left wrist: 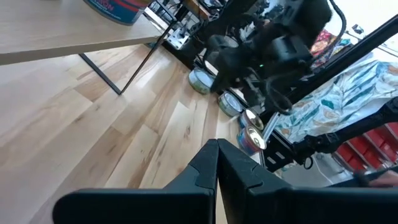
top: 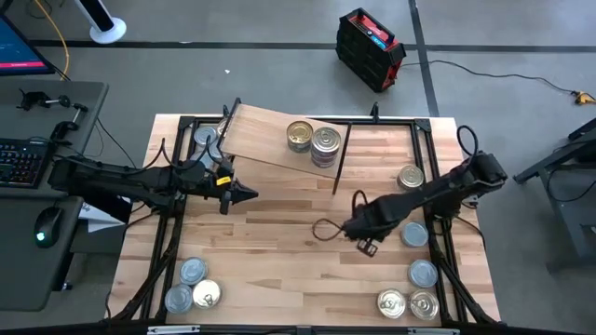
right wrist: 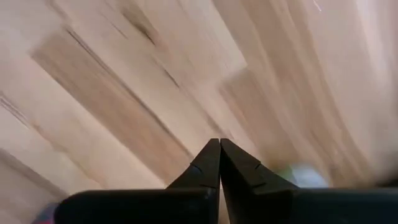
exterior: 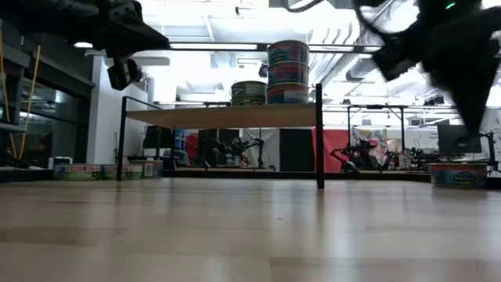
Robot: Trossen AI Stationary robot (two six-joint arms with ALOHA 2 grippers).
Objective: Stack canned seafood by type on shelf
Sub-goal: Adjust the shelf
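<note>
Hovering empty with fingers pressed together, both dark grippers, left [top: 250,194] and right [top: 349,226], must next fetch a round metal tin [top: 414,234] near the tabletop's right edge for the light wood shelf [top: 265,140].

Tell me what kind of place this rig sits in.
Most likely a robotics lab or workshop. Beside the wooden table is a desk with keyboard and mouse, a red-and-black toolbox sits on the grey floor, and more robot arms show in the room behind.
</note>
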